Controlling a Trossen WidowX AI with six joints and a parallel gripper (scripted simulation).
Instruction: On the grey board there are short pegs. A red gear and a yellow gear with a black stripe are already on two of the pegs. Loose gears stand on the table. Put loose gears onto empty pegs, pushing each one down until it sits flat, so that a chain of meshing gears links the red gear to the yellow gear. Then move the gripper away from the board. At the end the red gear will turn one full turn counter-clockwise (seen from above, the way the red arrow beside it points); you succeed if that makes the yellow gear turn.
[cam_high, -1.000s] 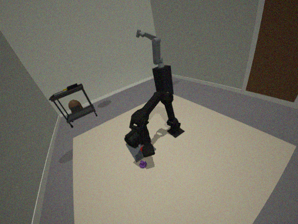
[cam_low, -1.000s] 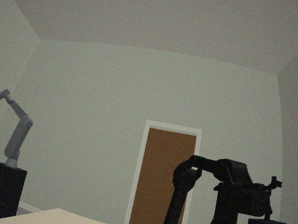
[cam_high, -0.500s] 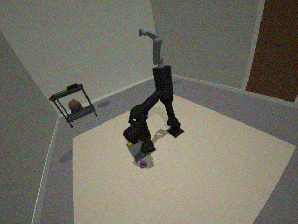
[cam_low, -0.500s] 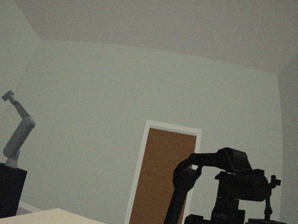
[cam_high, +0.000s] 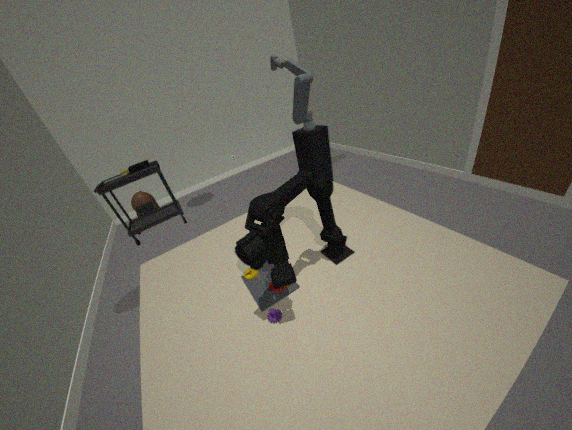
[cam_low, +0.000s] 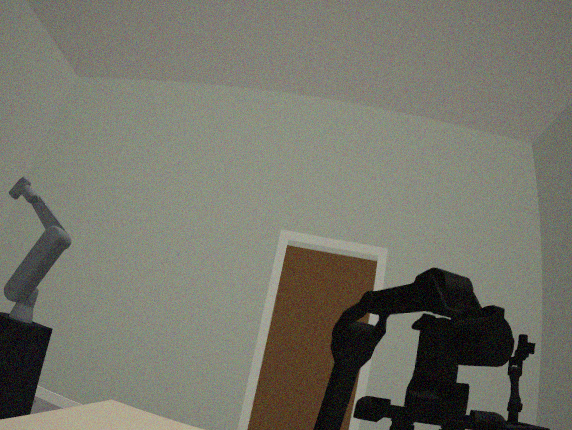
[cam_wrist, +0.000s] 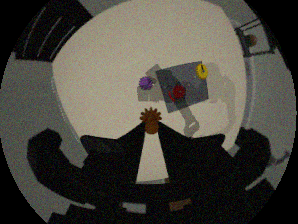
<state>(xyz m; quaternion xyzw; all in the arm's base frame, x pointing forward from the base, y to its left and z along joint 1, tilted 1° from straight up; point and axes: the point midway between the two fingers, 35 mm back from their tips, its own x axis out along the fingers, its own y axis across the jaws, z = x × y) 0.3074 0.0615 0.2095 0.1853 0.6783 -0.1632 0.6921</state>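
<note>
My gripper (cam_wrist: 150, 124) is shut on an orange-brown gear (cam_wrist: 150, 117), held up above the table in the wrist view. In the top view the arm hides the held gear. The grey board (cam_high: 263, 301) (cam_wrist: 172, 106) lies beyond it, up and to the right in the wrist view. The red gear (cam_high: 278, 288) (cam_wrist: 178, 92) sits near the board's near edge. The yellow gear (cam_high: 251, 273) (cam_wrist: 200, 71) with its black stripe sits at the far right corner. A purple gear (cam_high: 274, 315) (cam_wrist: 146, 83) stands on the table beside the board. The pegs are too small and shadowed to tell.
The arm's shadow falls over the board and table. The arm's base (cam_high: 337, 254) stands on the pale surface behind the board. A black cart (cam_high: 157, 220) (cam_wrist: 260, 52) stands off to the side. A second, grey arm (cam_high: 301, 97) (cam_low: 37, 262) stands on a black pedestal at the back.
</note>
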